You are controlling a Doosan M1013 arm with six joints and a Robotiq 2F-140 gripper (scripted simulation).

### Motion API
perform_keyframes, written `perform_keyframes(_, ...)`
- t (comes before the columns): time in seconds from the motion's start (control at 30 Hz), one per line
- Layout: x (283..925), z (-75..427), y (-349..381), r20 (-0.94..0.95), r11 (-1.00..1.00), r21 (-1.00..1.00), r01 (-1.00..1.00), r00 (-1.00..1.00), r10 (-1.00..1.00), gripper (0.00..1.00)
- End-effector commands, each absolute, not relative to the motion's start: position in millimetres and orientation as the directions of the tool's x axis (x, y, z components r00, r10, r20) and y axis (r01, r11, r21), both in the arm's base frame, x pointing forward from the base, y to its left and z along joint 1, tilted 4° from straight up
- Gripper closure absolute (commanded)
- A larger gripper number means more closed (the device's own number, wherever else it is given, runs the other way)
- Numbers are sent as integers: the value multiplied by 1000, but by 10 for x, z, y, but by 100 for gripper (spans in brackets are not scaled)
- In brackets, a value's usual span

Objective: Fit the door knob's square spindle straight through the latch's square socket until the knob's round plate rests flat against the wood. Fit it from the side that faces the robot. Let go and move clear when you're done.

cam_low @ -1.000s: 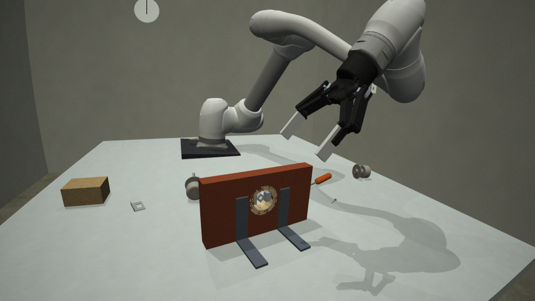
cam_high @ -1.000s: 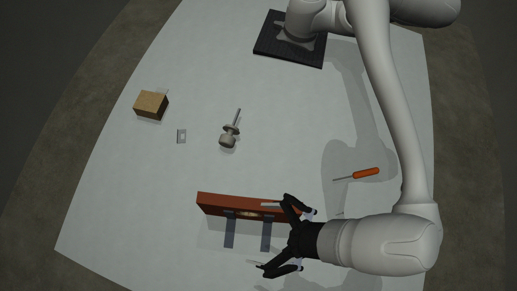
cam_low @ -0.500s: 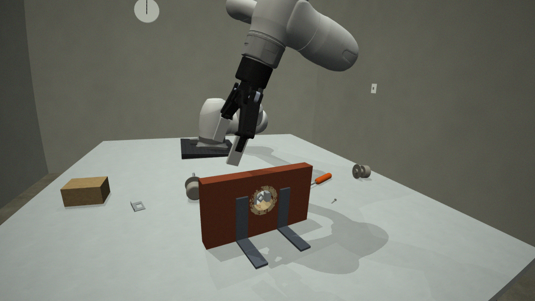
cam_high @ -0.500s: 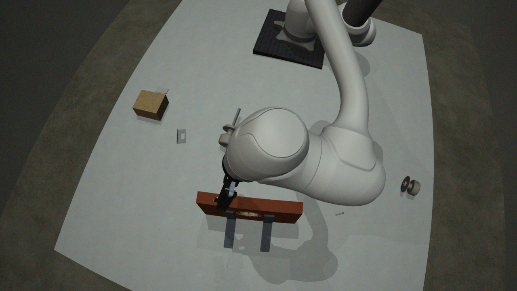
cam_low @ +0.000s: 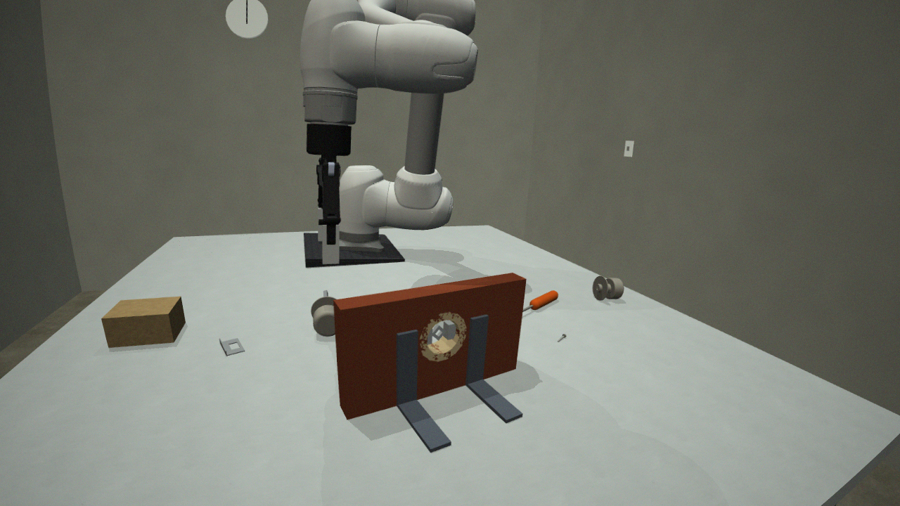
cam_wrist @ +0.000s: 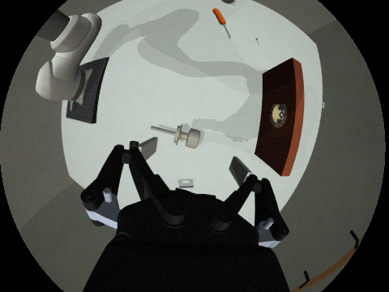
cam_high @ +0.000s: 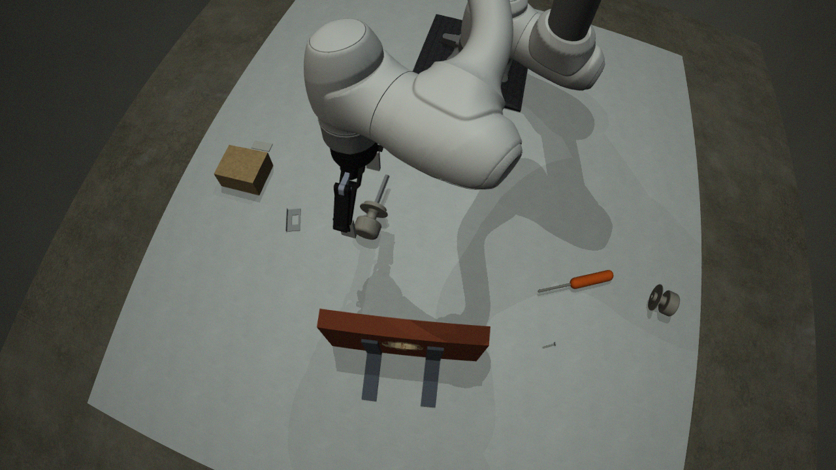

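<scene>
The door knob (cam_high: 372,213) lies on its side on the table, with its thin spindle pointing toward the robot base. It also shows in the wrist view (cam_wrist: 184,135) and half hidden behind the panel in the exterior view (cam_low: 323,314). The red-brown wood panel (cam_high: 403,335) stands upright on two grey brackets, with the latch's square socket (cam_low: 444,332) in a round hole at its middle. My gripper (cam_wrist: 194,154) (cam_low: 328,216) is open and empty. It points down and hangs well above the knob, just left of it from overhead (cam_high: 345,216).
A cardboard box (cam_high: 243,168) and a small square plate (cam_high: 293,219) lie to the left. An orange screwdriver (cam_high: 578,281), a second knob (cam_high: 663,300) and a small screw (cam_high: 548,345) lie to the right. The robot base (cam_low: 352,248) stands at the far edge.
</scene>
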State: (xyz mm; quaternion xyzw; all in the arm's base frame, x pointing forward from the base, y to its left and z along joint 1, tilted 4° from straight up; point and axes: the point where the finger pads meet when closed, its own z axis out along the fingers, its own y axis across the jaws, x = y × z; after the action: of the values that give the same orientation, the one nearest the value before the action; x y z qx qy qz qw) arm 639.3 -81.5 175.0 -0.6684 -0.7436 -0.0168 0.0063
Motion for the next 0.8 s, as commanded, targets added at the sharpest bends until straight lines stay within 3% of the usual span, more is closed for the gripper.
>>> perform_keyframes(0.0, 6253, 1729, -878, 64, 106, 39, 994, -108, 992, 0)
perform_keyframes(0.27, 6253, 1729, -878, 64, 106, 39, 994, -108, 992, 0)
perform_keyframes(0.3, 6253, 1729, -878, 64, 107, 39, 993, -109, 992, 43)
perform_keyframes(0.57, 6253, 1696, -859, 17, 345, 4, 939, -345, 938, 43)
perform_keyframes(0.77, 6253, 1626, -818, 15, 357, 2, 934, -357, 934, 43)
